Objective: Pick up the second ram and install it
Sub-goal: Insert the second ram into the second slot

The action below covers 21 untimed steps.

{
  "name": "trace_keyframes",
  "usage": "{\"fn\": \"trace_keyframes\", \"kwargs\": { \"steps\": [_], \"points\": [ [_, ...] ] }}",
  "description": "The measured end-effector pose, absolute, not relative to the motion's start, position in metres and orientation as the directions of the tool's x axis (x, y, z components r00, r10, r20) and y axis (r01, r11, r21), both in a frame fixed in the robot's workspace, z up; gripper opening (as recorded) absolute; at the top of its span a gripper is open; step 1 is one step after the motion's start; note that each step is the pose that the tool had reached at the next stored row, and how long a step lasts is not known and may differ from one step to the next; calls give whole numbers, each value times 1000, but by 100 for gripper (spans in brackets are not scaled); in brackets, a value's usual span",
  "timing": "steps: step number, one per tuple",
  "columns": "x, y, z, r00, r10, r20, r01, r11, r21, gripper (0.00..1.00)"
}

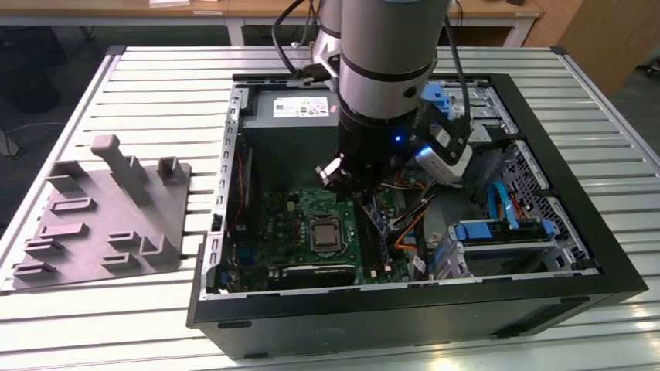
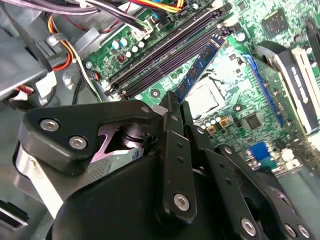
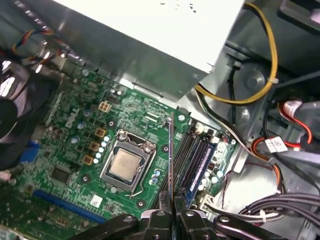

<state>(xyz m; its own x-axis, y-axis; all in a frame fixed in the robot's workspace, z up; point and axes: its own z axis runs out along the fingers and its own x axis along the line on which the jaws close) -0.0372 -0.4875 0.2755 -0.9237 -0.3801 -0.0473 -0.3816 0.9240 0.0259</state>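
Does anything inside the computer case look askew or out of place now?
No damage or spill shows. The second ram, shut in the gripper, is not seated. In the second wrist view it runs at an angle to the long black slots instead of in line with them.

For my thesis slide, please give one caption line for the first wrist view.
The pincer holds the second ram edge-on over the green motherboard, near its long memory slots.

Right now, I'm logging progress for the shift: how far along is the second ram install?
Done: pickup, the gripper is shut on the second ram. In hand: it hangs edge-on above the motherboard, near the long black slots. Left: seating it; it is in no slot yet.
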Motion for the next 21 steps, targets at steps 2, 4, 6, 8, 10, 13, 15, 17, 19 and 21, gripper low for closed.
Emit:
{"fn": "trace_keyframes", "kwargs": {
  "steps": [2, 4, 6, 8, 10, 13, 15, 17, 19, 21],
  "points": [
    [-37, -487, 275, -937, -347, -47, -348, 937, 26, 14],
    [-37, -487, 275, -949, -311, -47, -313, 950, 26, 14],
    [-37, -487, 275, -960, -277, -47, -278, 960, 26, 14],
    [-37, -487, 275, -969, -242, -47, -244, 970, 26, 14],
    [-37, -487, 275, -977, -207, -47, -209, 978, 26, 14],
    [-37, -487, 274, -987, -155, -47, -156, 987, 26, 14],
    [-37, -487, 274, -991, -126, -47, -127, 992, 26, 14],
    [-37, -487, 274, -994, -97, -47, -99, 995, 26, 14],
    [-37, -487, 274, -996, -70, -47, -71, 997, 26, 14],
    [-37, -487, 274, -998, -44, -47, -45, 999, 26, 14]
  ]
}}
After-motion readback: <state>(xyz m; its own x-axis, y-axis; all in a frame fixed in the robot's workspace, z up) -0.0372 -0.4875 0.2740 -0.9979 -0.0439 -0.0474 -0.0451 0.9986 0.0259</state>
